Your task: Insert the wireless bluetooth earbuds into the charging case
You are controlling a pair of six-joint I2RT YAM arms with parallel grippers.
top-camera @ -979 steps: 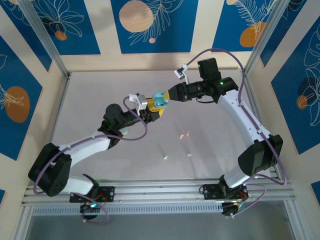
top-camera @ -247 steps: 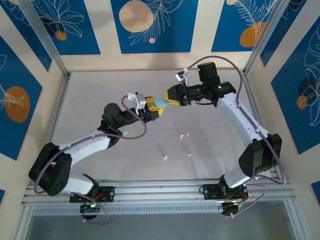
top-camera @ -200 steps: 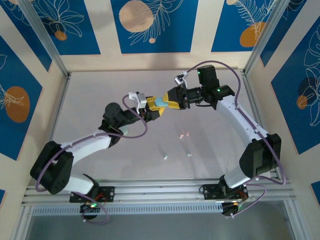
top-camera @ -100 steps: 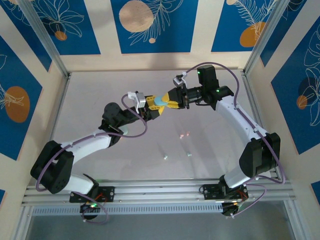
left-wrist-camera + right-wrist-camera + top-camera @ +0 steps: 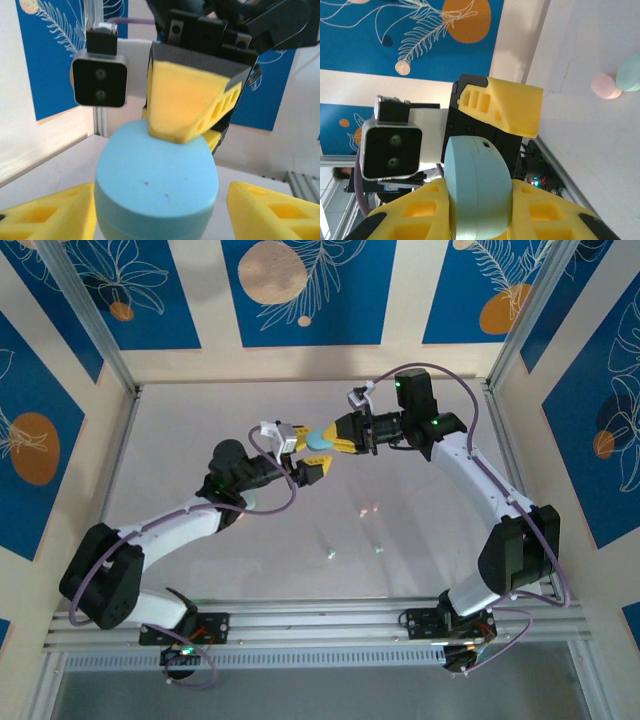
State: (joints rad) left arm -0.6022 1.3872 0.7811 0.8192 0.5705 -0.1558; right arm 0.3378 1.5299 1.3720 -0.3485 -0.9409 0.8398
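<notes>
While the earbuds (image 5: 329, 553) lay loose on the table (image 5: 180, 430), two tiny pale specks well apart near its front edge, the charging case (image 5: 318, 440) was up in the air over the middle of the table, far from them. From the right wrist I saw the case (image 5: 477, 185) as a pale blue pebble with its lid seam a thin line, wedged between that arm's own yellow fingers. The right gripper (image 5: 335, 440) was clamped on it. In the left wrist view one of those fingers pressed on top of the case (image 5: 156, 185). The left gripper (image 5: 303, 452) stood spread, its yellow fingers (image 5: 272, 212) to either side of the case, the one on the right of that view clearly apart from it. Beyond, the right wrist showed a pink piece (image 5: 605, 85) touching a mint piece (image 5: 630, 72) on the table; I could not tell what they were.
</notes>
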